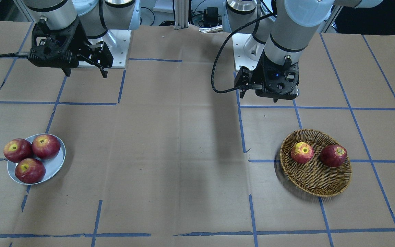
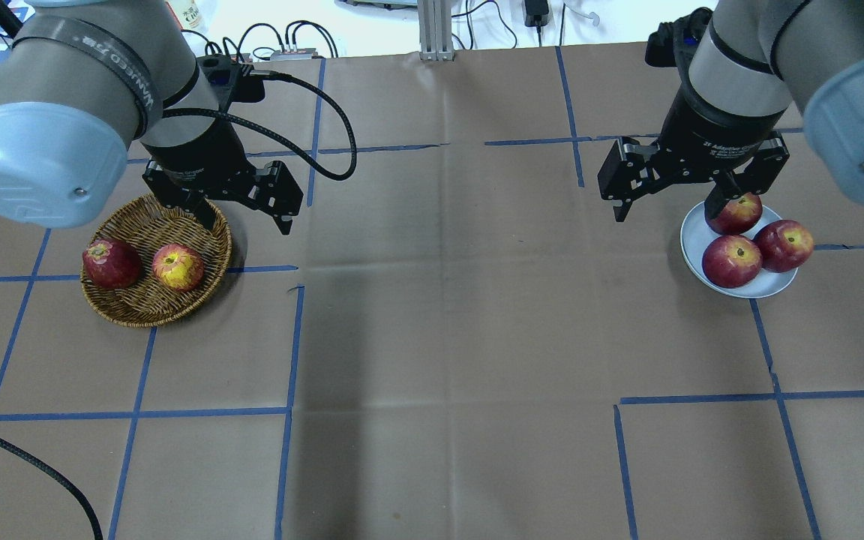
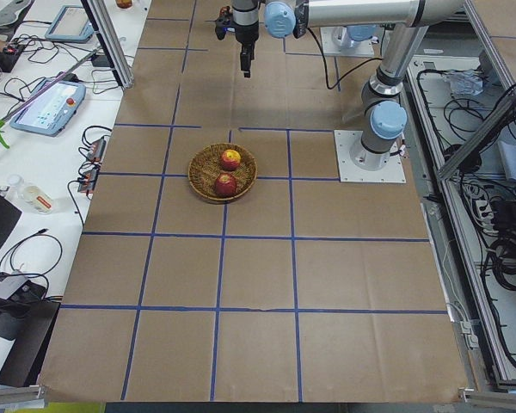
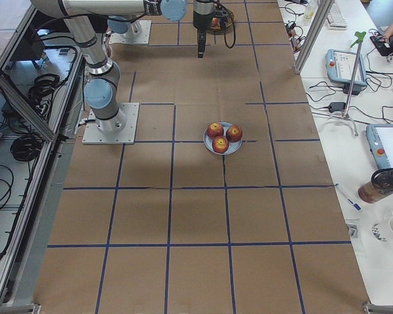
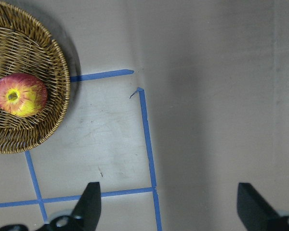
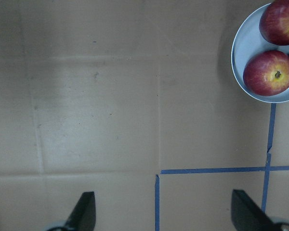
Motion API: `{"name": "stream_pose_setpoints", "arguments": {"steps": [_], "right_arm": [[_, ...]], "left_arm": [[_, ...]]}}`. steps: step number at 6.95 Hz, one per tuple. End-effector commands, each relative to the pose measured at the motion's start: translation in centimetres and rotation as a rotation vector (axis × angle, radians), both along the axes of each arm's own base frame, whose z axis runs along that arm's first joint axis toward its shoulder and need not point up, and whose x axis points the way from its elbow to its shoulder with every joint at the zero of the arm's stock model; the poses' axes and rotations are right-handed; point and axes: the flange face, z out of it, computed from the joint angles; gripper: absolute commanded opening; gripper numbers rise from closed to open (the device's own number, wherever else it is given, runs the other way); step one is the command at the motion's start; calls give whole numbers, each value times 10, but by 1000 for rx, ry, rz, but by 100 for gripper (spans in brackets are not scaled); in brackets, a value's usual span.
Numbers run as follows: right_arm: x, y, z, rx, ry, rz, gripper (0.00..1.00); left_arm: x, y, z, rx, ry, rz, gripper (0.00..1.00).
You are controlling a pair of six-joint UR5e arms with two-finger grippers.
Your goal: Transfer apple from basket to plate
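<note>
The apple (image 2: 178, 267), streaky orange-red with a big yellow patch at the stem, lies in the brown wicker basket (image 2: 139, 304) beside a darker all-red apple (image 2: 111, 263). It also shows in the front view (image 1: 302, 152) and the left wrist view (image 5: 20, 95). My left gripper (image 2: 246, 221) is open and empty, raised beside the basket's far right rim. The grey-blue plate (image 2: 691, 247) holds three dark red apples (image 2: 732, 260). My right gripper (image 2: 668, 210) is open and empty, raised over the plate's far left edge.
Brown paper with a blue tape grid covers the table (image 2: 447, 315). Cables and a metal post (image 2: 436, 30) sit at the far edge. In the front view the basket (image 1: 314, 178) is at the right and the plate (image 1: 55, 164) at the left.
</note>
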Motion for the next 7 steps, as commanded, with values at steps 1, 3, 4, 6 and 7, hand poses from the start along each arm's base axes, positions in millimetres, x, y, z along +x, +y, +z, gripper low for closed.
{"name": "stream_pose_setpoints", "arguments": {"steps": [1, 3, 4, 6, 7], "right_arm": [[0, 0, 0, -3, -2, 3, 100], [1, -1, -1, 0, -9, 2, 100], [1, -1, -1, 0, -11, 2, 100], [1, -1, -3, 7, -12, 4, 100], [1, -2, -4, 8, -12, 4, 100]], "left_arm": [[0, -2, -6, 14, 3, 0, 99], [-1, 0, -11, 20, 4, 0, 99], [-1, -1, -12, 20, 4, 0, 99], [0, 0, -14, 20, 3, -1, 99], [0, 1, -14, 20, 4, -1, 99]]}}
